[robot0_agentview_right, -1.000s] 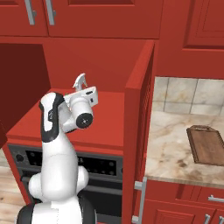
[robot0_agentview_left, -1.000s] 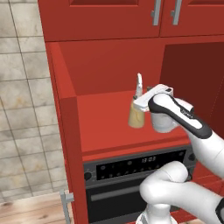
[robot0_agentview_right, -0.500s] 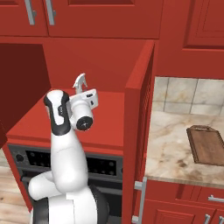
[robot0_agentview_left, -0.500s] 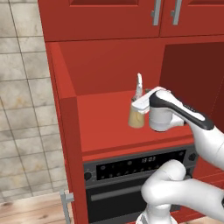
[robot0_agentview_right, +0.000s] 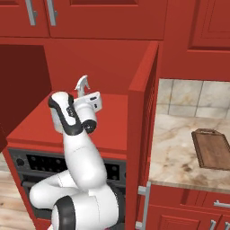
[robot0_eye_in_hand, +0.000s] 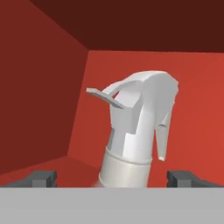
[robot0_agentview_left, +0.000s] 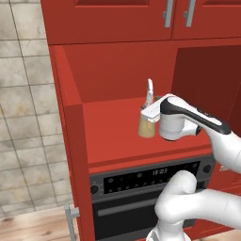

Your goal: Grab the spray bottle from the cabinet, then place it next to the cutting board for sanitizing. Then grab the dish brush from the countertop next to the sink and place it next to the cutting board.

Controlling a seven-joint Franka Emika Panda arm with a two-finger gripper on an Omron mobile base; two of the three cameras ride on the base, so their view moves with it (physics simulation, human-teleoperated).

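Closed in on the spray bottle [robot0_agentview_left: 146, 123] over the last second: wrist swung from an angled hover beside the bottle to a level reach straight at it, hand now pressed up close at bottle height. Gripper [robot0_eye_in_hand: 111, 178] spread wide, one dark fingertip either side of the bottle's neck in the hand view, white trigger head rising between and above them; no contact visible on either side, nothing held. Reads as the end of the approach, squeeze not yet made; first pickup of the task barely begun. Bottle upright on the red floor of the cabinet [robot0_agentview_left: 70, 141] niche, toward the front of the shelf, well clear of the niche's left wall and back wall. Niche otherwise bare apart from the bottle and the intruding hand; yellowish liquid visible low in the clear body from the left base camera. Black oven front directly below the niche. Cutting board [robot0_agentview_right: 213, 148] lying flat on the countertop [robot0_agentview_right: 175, 157], well to the right of the cabinet past its side wall, nothing on it or beside it. Likely next need: jaws closing on the narrow neck under the sprayer head, then a lift out without clipping the cabinet's right wall. Risk judged from the tapered body: tall, light bottle could tip if nudged before the grip closes.
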